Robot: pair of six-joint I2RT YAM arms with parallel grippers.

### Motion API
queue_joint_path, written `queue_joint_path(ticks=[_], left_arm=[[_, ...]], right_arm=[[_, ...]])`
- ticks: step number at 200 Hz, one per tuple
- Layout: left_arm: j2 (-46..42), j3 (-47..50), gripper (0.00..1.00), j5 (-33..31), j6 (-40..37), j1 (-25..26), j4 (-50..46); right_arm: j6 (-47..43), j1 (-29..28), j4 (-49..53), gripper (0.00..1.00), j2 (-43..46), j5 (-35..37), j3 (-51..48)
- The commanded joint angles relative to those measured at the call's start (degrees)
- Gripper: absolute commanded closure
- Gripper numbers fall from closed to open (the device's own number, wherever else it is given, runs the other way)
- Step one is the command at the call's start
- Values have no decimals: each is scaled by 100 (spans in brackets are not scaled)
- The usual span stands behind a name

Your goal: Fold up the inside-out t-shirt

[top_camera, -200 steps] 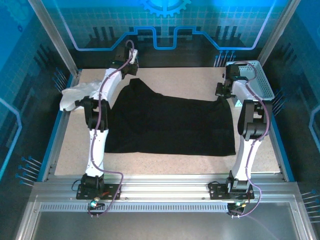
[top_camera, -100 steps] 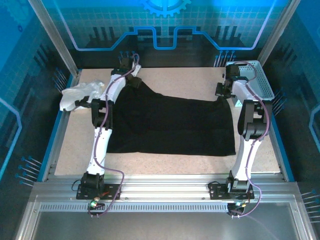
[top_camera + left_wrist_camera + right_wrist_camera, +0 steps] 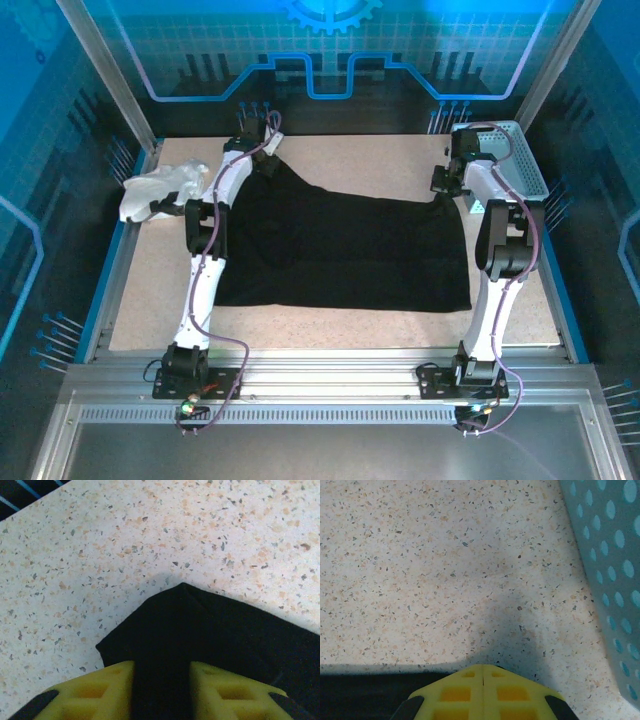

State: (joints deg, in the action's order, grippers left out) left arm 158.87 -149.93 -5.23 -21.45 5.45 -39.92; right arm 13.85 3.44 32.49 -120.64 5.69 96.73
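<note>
Left hand [image 3: 161, 672] stands partly open astride the black t-shirt's [image 3: 340, 250] far left corner; right hand [image 3: 484, 672] is closed tight at its far right corner. The shirt lies spread flat across the middle of the desk [image 3: 370, 160], with a white plastic bag at the desk's far left edge.

Robotics lab cell: aluminium-profile frame [image 3: 330, 368], blue-lit patterned wall panels [image 3: 200, 45], speckled table [image 3: 350, 158].

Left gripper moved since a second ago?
Yes. In the top view the left gripper sits lower in frame: off the back wall, now at the table far edge by the t-shirt corner.
</note>
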Motion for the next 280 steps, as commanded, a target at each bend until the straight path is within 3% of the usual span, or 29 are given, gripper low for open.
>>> queue_joint_path(ticks=[1,40,131,212,280], left_arm=[[154,-177,75,-67,-33,-88,5],[96,-190,86,21,135,-140,305],[-303,-133,94,-11,115,-159,627],[-1498,1030,93,-32,86,-133,383],[-1754,1508,97,521,347,-123,497]], right_arm=[[-57,67,12,100,58,-31,25],[-73,68,29,100,73,-38,20],[-84,68,21,100,75,-38,8],[-95,101,13,100,128,-57,56],[-110,102,-1,100,146,-90,20]])
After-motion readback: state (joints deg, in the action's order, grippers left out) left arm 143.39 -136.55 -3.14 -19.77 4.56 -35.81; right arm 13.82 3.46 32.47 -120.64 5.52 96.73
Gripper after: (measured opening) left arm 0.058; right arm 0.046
